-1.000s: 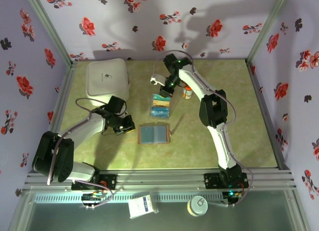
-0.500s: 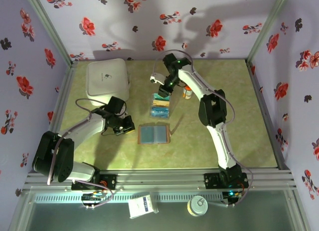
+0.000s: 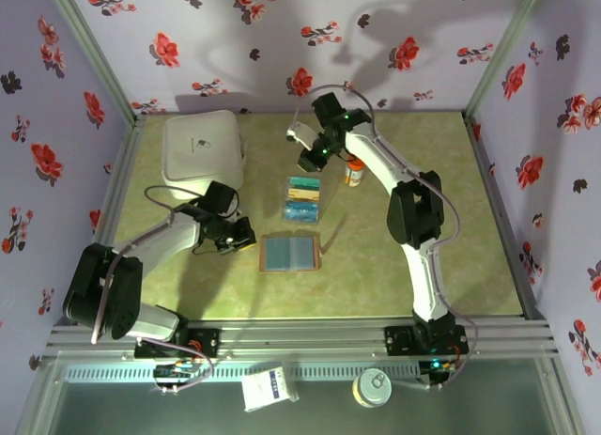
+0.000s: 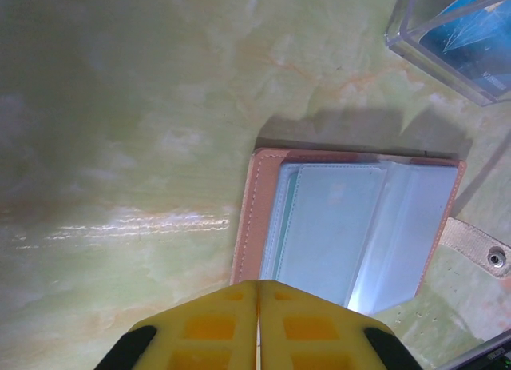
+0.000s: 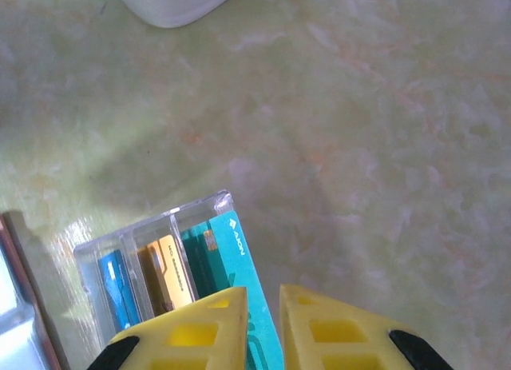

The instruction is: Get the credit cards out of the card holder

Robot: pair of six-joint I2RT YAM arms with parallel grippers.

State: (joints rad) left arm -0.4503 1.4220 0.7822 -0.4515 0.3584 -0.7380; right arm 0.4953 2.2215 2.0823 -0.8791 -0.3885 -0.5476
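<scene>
The card holder (image 3: 289, 253) lay open and flat at mid-table, while the credit cards (image 5: 172, 274) sat in a clear tray (image 5: 148, 228) just beyond it.

The holder's stitched brown rim framed glossy blue-grey sleeves, and a snap strap (image 4: 479, 246) trailed off one side. The left gripper (image 4: 257, 322), its yellow jaws pressed together, hung near the holder's left edge. The right gripper (image 5: 262, 322) hovered at the tray's far end, jaws a narrow slit apart above the teal card. Bare marbled green table (image 3: 441, 228) stretched to the right, and a rounded white box (image 3: 202, 151) filled the far left corner.
</scene>
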